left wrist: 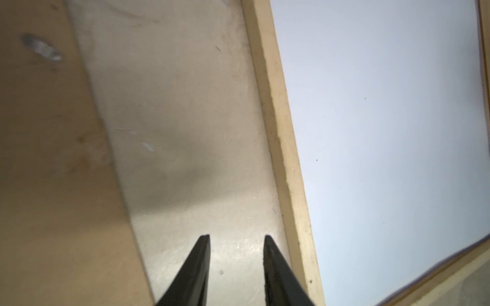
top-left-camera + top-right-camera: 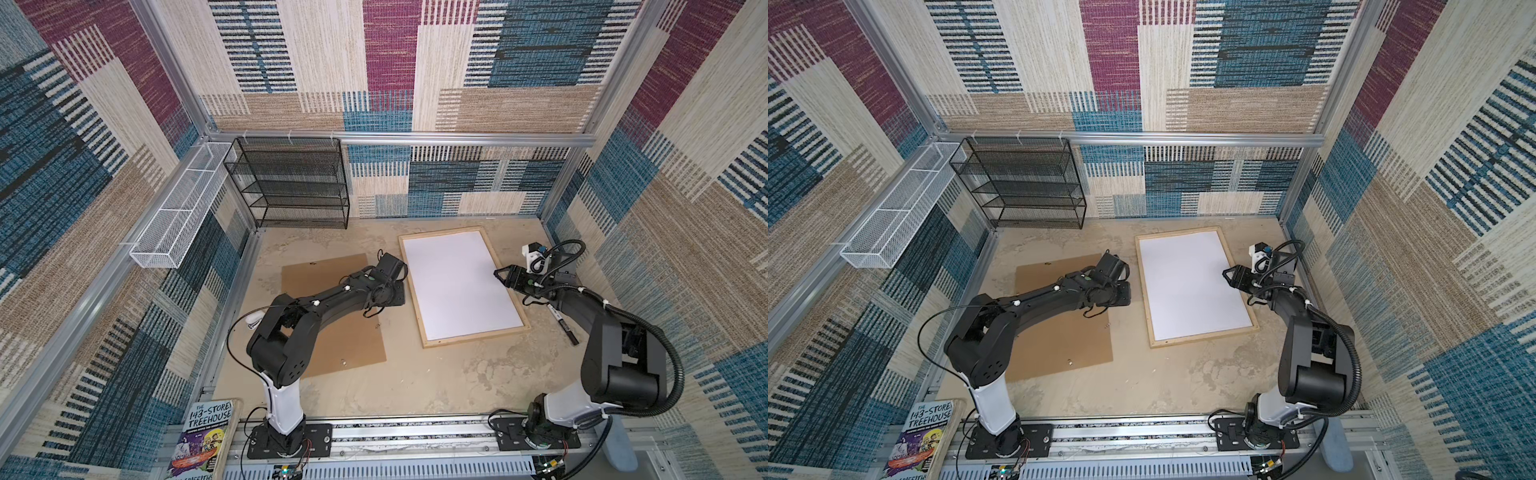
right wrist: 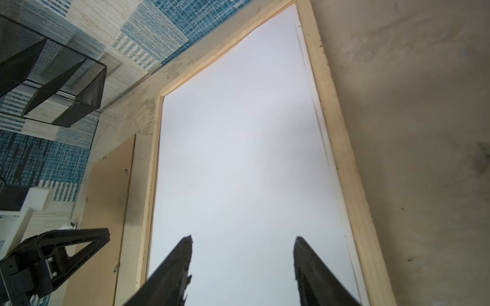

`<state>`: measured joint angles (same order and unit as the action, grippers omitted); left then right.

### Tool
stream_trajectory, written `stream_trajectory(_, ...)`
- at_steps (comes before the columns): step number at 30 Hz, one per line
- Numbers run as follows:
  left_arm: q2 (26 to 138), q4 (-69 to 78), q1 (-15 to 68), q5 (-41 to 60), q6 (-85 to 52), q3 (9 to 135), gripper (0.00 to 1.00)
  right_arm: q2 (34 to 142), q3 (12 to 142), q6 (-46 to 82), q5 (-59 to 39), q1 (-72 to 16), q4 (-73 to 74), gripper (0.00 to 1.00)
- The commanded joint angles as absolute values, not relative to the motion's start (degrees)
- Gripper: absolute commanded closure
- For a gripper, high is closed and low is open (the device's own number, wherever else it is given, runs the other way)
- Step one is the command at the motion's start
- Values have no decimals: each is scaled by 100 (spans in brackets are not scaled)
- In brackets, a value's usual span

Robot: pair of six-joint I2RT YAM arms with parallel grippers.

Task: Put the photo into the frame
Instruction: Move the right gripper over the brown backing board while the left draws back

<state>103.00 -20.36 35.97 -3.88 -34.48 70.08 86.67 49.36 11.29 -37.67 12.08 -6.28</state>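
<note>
1. The frame (image 2: 477, 336) lies flat on the counter (image 2: 415, 374). In both top views a plain white sheet (image 2: 461, 286) fills its opening edge to edge. No printed side shows, so I judge this to be the photo lying face down inside the frame, though the pictures cannot confirm it.
2. The left tool (image 1: 236, 237) hangs over bare counter just beside one long side of the frame, between the frame and the brown backing board (image 2: 332, 332). Its jaws stand a little apart with nothing between them.
3. The right tool (image 3: 242, 238) is above the white sheet, inside the frame near the opposite long side. Its jaws stand wide apart and empty.
4. By my judgement the sheet is light, thin and floppy. It would crease easily and is smooth enough to slide under a pad.
5. Lying flush in the frame, the sheet offers no free edge to pinch. Flat, gentle pressure near a corner or along the border suits it better than a squeeze.
6. The right wrist view shows a thin white strip (image 3: 321, 127) along one inner edge of the frame. I cannot tell whether it is the sheet's own edge or another layer.
7. The frame looks like stiff, light, thin wood and may skid on the counter. It is best steadied by a long strip.
</note>
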Motion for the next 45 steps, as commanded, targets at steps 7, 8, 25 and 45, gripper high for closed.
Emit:
stream_trajectory(7,8212,-2347,2469,-1253,-4110,4815,57,8647,5187,1567,-3850,-243,-196,20)
stream_trajectory(8,7872,-2342,2300,-1292,-4159,4531,56,8737,5247,1639,-3851,-460,-119,18)
stream_trajectory(25,5459,-3404,355,-1302,-4797,2994,29,10989,6941,1974,-3661,-3447,44,14)
stream_trajectory(45,6574,-2189,64,342,-4869,2539,42,11791,7727,1727,-2962,-3784,-851,3)
